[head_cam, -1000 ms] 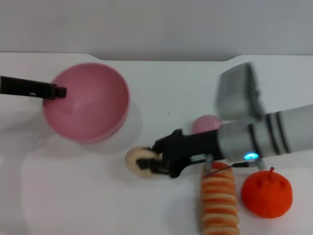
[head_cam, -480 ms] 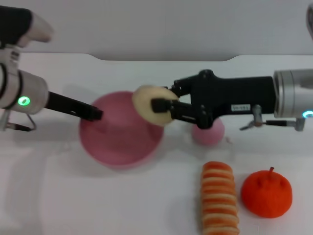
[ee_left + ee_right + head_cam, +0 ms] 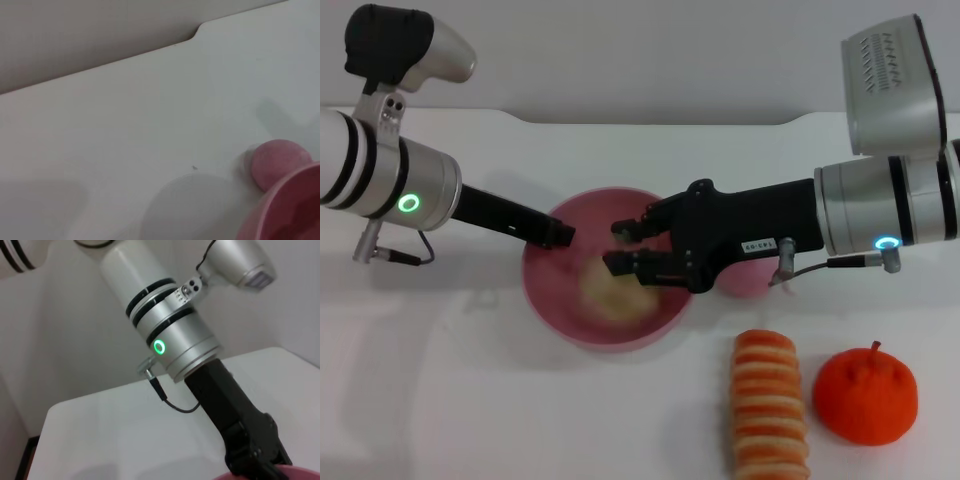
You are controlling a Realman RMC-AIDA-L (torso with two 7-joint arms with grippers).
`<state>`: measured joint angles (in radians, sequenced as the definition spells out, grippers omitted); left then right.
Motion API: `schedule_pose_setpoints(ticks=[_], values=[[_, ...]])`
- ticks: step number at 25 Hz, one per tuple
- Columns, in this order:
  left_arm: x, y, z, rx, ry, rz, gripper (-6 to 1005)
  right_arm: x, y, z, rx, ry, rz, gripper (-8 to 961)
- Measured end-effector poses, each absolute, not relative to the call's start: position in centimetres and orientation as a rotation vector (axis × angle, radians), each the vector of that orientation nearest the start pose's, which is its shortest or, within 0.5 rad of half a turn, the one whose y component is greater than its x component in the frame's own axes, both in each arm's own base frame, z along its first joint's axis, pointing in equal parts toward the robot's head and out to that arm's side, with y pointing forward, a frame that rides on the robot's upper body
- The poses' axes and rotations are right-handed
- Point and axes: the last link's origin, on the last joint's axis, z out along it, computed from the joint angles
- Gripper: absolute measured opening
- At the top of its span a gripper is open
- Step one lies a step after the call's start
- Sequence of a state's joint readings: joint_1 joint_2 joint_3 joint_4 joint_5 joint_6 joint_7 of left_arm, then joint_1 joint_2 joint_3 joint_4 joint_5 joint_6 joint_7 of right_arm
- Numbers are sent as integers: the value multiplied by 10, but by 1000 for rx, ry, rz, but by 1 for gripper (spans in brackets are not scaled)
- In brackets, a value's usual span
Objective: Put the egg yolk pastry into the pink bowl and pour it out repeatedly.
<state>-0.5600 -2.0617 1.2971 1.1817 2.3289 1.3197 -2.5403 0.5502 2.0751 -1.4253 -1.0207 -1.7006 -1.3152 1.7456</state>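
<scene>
The pink bowl (image 3: 560, 300) is held upright above the middle of the table. My left gripper (image 3: 558, 235) reaches in from the left and is shut on the bowl's far-left rim. The egg yolk pastry (image 3: 608, 295), a pale beige lump, lies inside the bowl on its bottom. My right gripper (image 3: 625, 247) hangs open just above the bowl's right half, with its black fingers (image 3: 632, 226) spread and nothing between them. In the left wrist view only a piece of the bowl's rim (image 3: 292, 210) shows. The right wrist view shows my left arm (image 3: 175, 340) and a sliver of the bowl (image 3: 300, 473).
A small pink dome (image 3: 745, 280) sits right of the bowl, mostly hidden behind my right arm, and shows as the dome (image 3: 277, 160) in the left wrist view. A striped bread roll (image 3: 770, 410) and an orange fruit toy (image 3: 865, 395) lie at the front right.
My right gripper came over the bowl and opened; the pastry dropped from it into the bowl. The left gripper carried the bowl a little to the right.
</scene>
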Motion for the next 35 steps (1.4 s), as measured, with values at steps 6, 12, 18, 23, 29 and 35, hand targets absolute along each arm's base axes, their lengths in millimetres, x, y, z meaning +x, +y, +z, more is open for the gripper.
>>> schedule_pose_setpoints(ticks=[6, 12, 18, 23, 29, 35], values=[[-199, 373, -5, -2526, -1165, 33, 1, 144, 345, -39, -2953, 398, 590, 304], [-203, 376, 2, -2490, -1105, -48, 0, 166, 358, -2, -2743, 552, 756, 551], [-201, 369, 18, -2456, -909, -280, 0, 234, 359, 47, -2419, 797, 853, 568], [-199, 356, 16, -2424, -635, -343, 0, 280, 342, 65, -2256, 877, 858, 567], [-180, 338, -15, -2299, -274, -310, 1, 299, 330, 68, -2200, 920, 871, 567], [-165, 316, -56, -2063, 107, -180, 1, 302, 328, 67, -2195, 929, 872, 568]])
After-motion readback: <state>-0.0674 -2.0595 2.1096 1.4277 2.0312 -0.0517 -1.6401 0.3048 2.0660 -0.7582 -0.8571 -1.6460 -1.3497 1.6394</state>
